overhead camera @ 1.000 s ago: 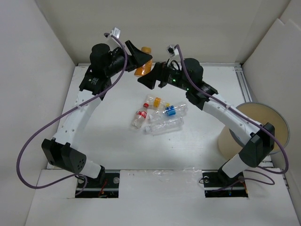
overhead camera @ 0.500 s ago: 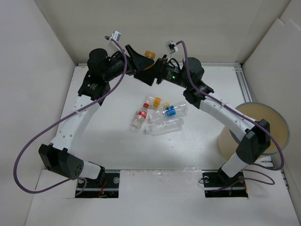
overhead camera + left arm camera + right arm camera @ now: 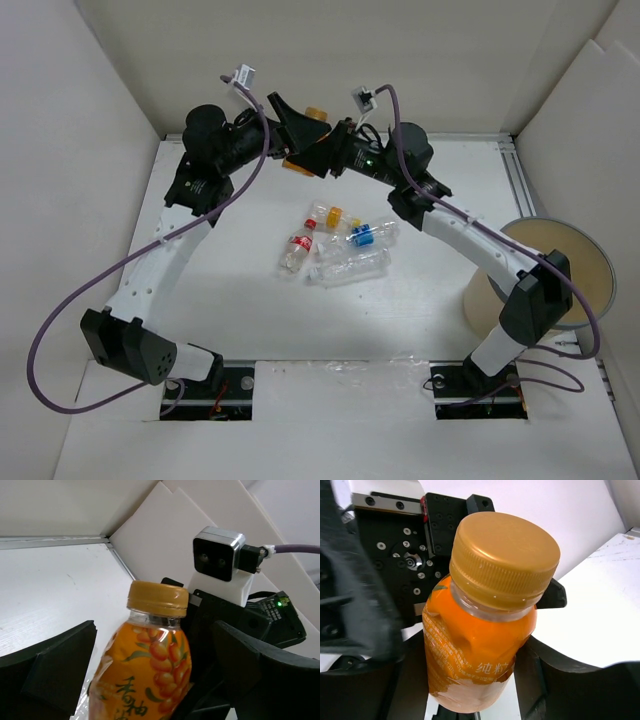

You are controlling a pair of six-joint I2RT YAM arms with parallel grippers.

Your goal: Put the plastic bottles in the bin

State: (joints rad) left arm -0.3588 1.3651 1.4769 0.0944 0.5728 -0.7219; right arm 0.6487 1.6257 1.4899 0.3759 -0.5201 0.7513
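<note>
**Carefully now: pass the orange bottle across without a slip**

Well to the left of the bin (image 3: 480,300), toward the far side of the table, the orange bottle (image 3: 300,160) hangs in the air between the two grippers with its cap up.

In the right wrist view, the right gripper (image 3: 470,690) has its fingers pressed against both sides of the bottle's lower body. It appears to be carrying the weight. In the left wrist view, the left gripper (image 3: 150,680) has its fingers spread wider than the bottle, with a bare gap on one side. That reads as released, though any contact lower down is out of frame.

I judge this to be a handover to the arm whose base sits just beside the bin.

- **Grip:** the right hold should be firm on the body, not the neck. The bottle looks empty, so it is likely light but may slip or swing.
- **Withdrawal:** the left gripper should back straight off, away from the bin, with its fingers kept wide so they miss the label and cap. The two grippers are nearly touching, so small, slow moves suit this.
- **Carry and release:** the carry should pass high over the clear bottles (image 3: 335,245) lying clustered left of the bin. Release should come only once the bottle is above the opening, inside the rim.
</note>
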